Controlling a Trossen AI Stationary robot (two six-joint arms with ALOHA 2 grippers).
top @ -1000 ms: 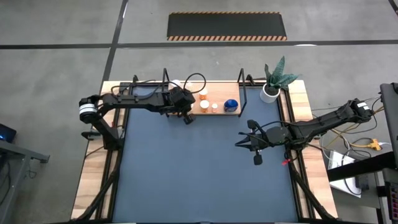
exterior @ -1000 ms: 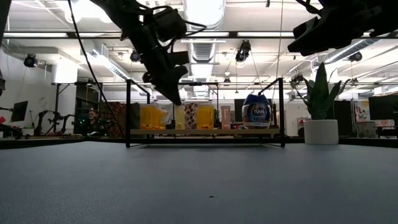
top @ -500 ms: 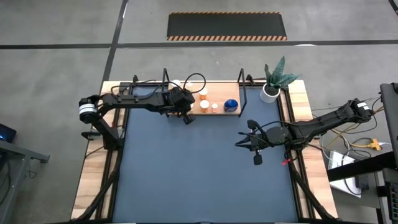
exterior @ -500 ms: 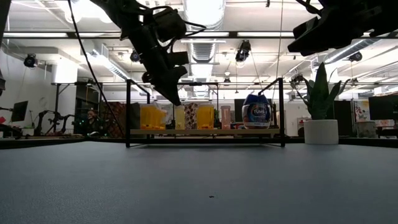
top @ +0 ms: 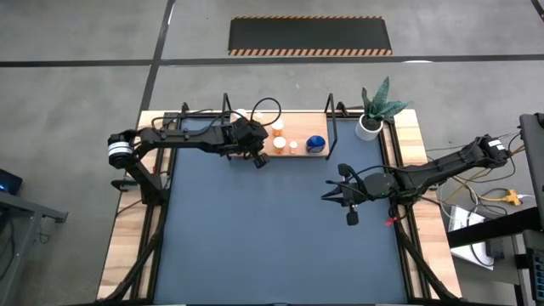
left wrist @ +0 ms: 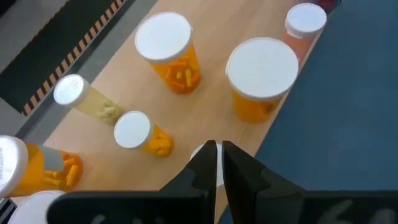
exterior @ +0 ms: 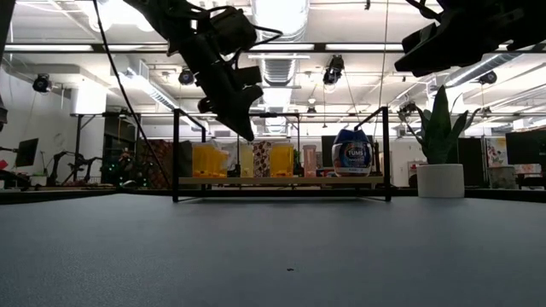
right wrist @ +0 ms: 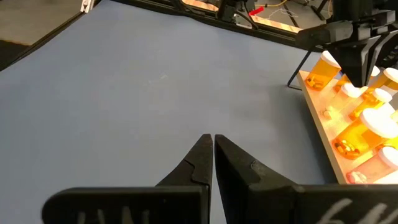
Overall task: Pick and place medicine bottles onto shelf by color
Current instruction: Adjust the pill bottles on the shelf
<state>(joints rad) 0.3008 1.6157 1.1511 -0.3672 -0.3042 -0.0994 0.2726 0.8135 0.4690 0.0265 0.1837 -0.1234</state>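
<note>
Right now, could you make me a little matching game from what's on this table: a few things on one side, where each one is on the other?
Things:
1. blue bottle
2. plant pot
3. left gripper
4. right gripper

Places:
A. table's far right corner, beside the shelf
B. above the shelf's front edge, by the orange bottles
C. over the bare mat, right side
D. right end of the shelf

Pairs: 1-D, 2-A, 3-B, 4-C
</note>
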